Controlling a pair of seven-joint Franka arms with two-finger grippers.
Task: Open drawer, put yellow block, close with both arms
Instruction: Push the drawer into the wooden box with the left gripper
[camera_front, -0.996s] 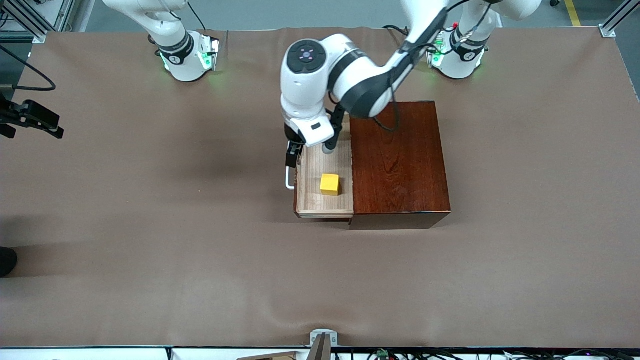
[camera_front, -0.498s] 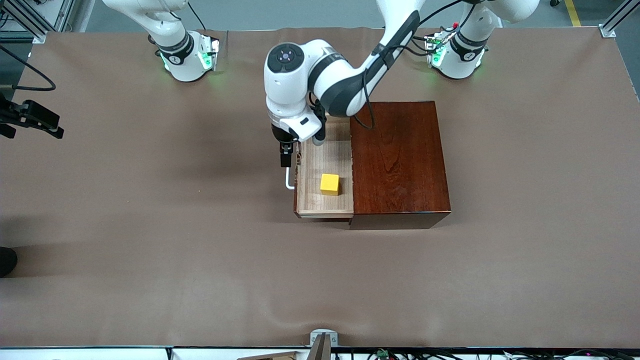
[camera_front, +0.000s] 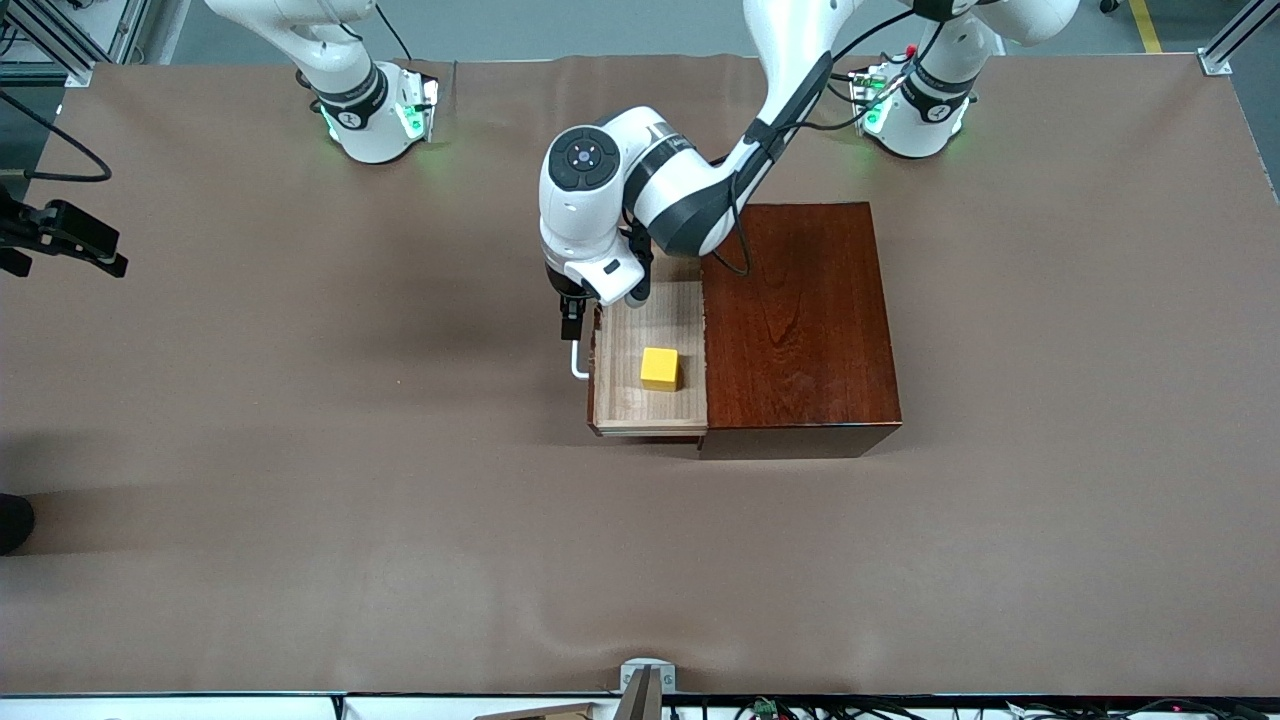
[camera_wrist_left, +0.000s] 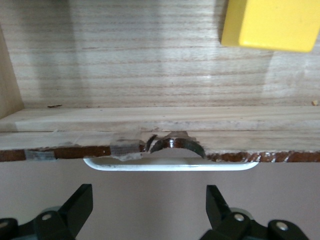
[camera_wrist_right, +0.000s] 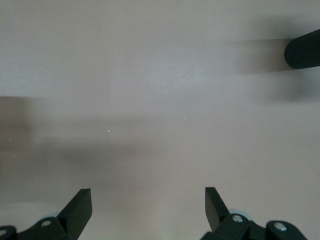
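Note:
The drawer (camera_front: 622, 395) stands pulled out of the dark wooden box (camera_front: 800, 320) toward the right arm's end of the table. The yellow block (camera_front: 659, 368) rests on its pale wooden floor, also seen in the left wrist view (camera_wrist_left: 272, 25). My left gripper (camera_front: 570, 318) hangs open over the table just in front of the drawer's front, beside the white handle (camera_front: 577, 362). In the left wrist view the handle (camera_wrist_left: 170, 165) lies just ahead of the spread gripper (camera_wrist_left: 148, 202), untouched. My right gripper (camera_wrist_right: 148, 205) is open over bare table, holding nothing; that arm waits.
The brown mat (camera_front: 400, 500) covers the table around the box. My right gripper hangs high at the table's edge at the right arm's end. A dark rounded object (camera_wrist_right: 303, 49) shows at the border of the right wrist view.
The left hand has come down and still sits in front of the drawer by the handle. Block and drawer have not moved.

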